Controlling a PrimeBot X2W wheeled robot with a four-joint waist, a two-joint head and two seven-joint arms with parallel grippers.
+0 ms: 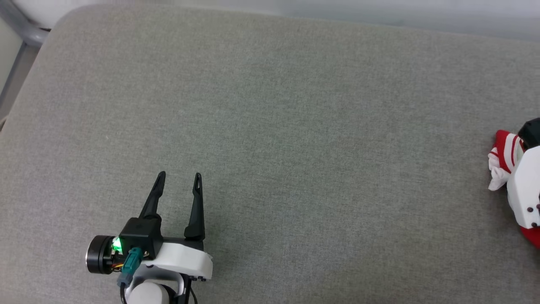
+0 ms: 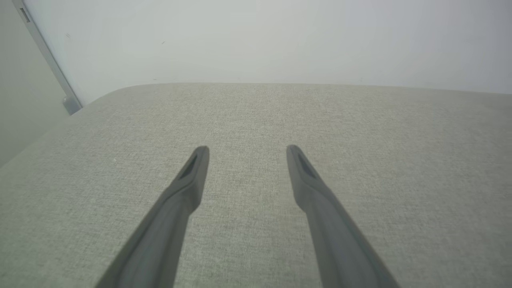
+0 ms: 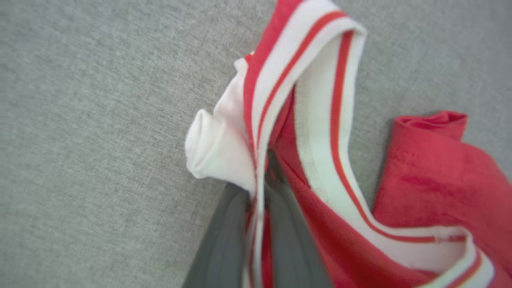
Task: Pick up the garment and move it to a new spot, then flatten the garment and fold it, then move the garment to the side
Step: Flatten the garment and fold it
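Note:
The garment (image 1: 502, 156) is a crumpled red and white bundle at the far right edge of the head view. Close up in the right wrist view, the garment (image 3: 424, 168) shows red fabric, a white fold and red-white striped trim (image 3: 320, 120). My right gripper (image 3: 258, 176) is shut on that trim, with the fabric pinched between its two dark fingers (image 3: 228, 232). Its white wrist housing (image 1: 525, 190) covers part of the bundle. My left gripper (image 1: 179, 175) stands open at the lower left over bare cushion, far from the garment. In its own wrist view the left gripper (image 2: 248, 150) has nothing between its fingers.
Everything lies on a wide grey fabric surface (image 1: 295, 126) with a rounded far-left corner. A grey metal frame (image 1: 17, 38) stands past that corner. A pale wall (image 2: 256, 40) rises behind the far edge.

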